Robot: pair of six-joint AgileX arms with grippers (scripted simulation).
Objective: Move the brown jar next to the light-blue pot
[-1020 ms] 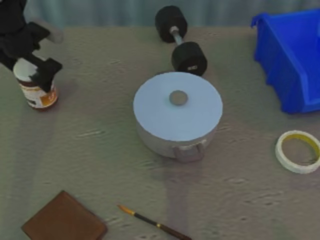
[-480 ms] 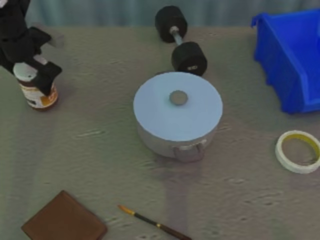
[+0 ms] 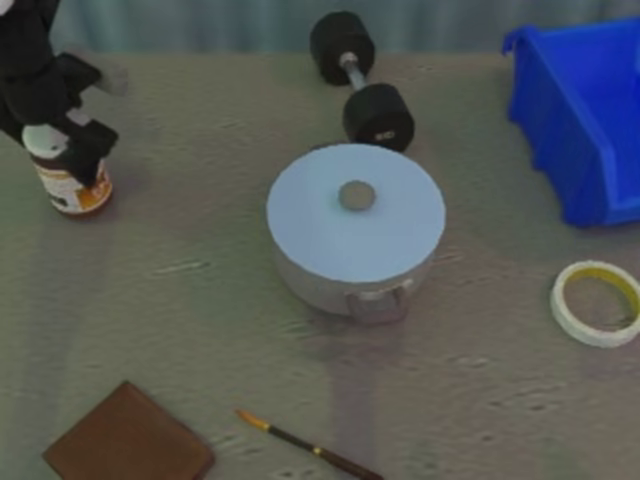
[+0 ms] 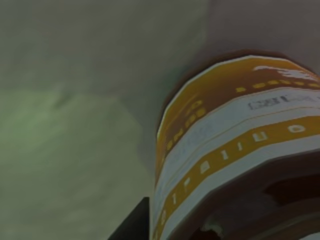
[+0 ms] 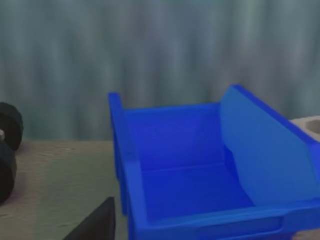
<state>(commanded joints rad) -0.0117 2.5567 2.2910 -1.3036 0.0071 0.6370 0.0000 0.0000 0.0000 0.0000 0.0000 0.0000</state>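
Dark-brown glass and a white-and-orange label mark the brown jar (image 3: 68,180), which stands upright near the counter's (image 3: 180,300) edge at about ten o'clock in the top view. The left gripper (image 3: 62,140) sits over its white-lidded top, black fingers (image 3: 90,150) closed in against the upper part on either side, gripping it. The left wrist view shows the label (image 4: 235,145) in the lower right of the picture. The light-blue pot (image 3: 355,225) stands at the centre, well apart from the jar, its handle toward six o'clock. The right arm is out of the top view; its wrist camera faces a blue bin (image 5: 200,170), and whether its fingers are open cannot be told.
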